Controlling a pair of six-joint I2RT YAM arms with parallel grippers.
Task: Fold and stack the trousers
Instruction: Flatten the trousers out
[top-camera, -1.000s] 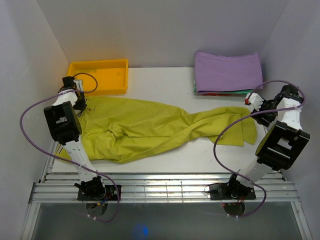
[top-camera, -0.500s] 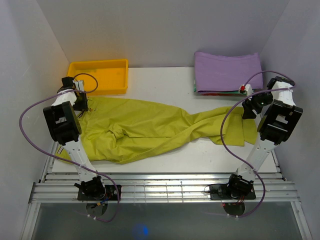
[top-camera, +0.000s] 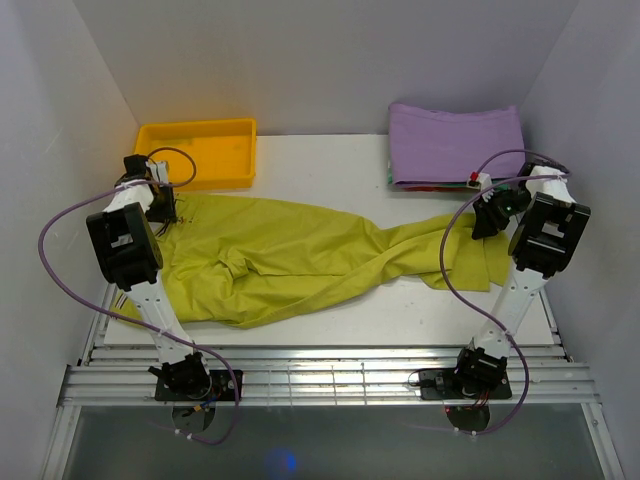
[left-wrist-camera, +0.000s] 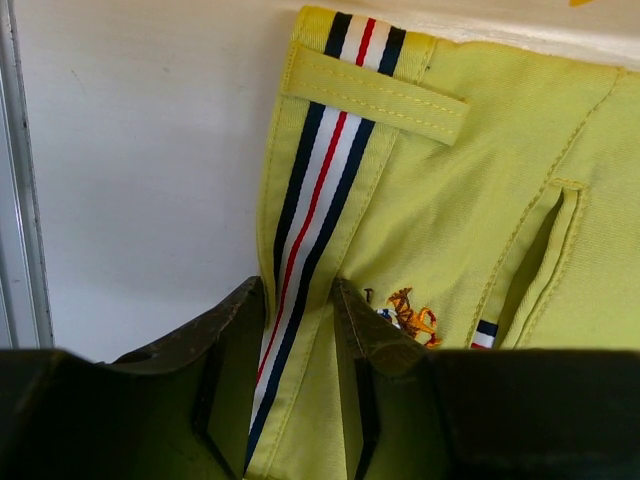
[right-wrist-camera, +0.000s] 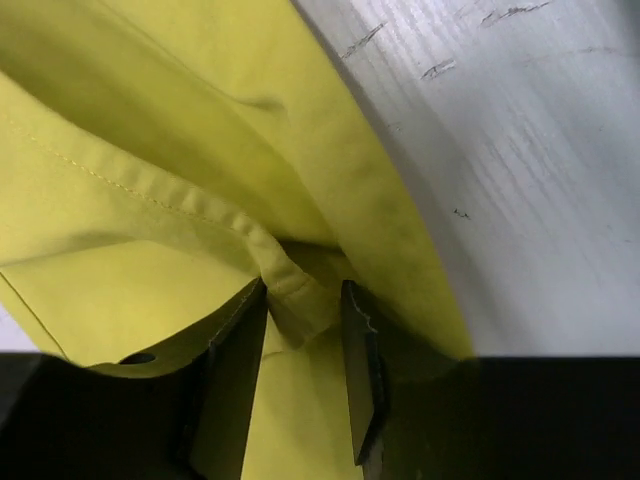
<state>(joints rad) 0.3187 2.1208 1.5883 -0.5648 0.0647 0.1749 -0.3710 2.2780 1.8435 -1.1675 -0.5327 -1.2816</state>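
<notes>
The yellow-green trousers (top-camera: 290, 255) lie spread across the white table, waist at the left and leg ends at the right. My left gripper (top-camera: 163, 208) sits at the waist's far corner. In the left wrist view it (left-wrist-camera: 298, 295) is partly open on the waistband, with the white, red and dark striped trim (left-wrist-camera: 320, 150) running between its fingers. My right gripper (top-camera: 487, 218) is at the leg ends. In the right wrist view it (right-wrist-camera: 305, 295) is closing around a bunched hem of the trousers (right-wrist-camera: 150, 120), low over the table.
A yellow tray (top-camera: 195, 150) stands at the back left, close to my left gripper. A folded purple cloth (top-camera: 455, 140) lies on other folded cloths at the back right, just behind my right gripper. Side walls stand close. Metal rails (top-camera: 330, 375) run along the front edge.
My right arm has swung in from the right edge to the leg ends and come down on the hem. My left arm and the trousers have hardly moved.
</notes>
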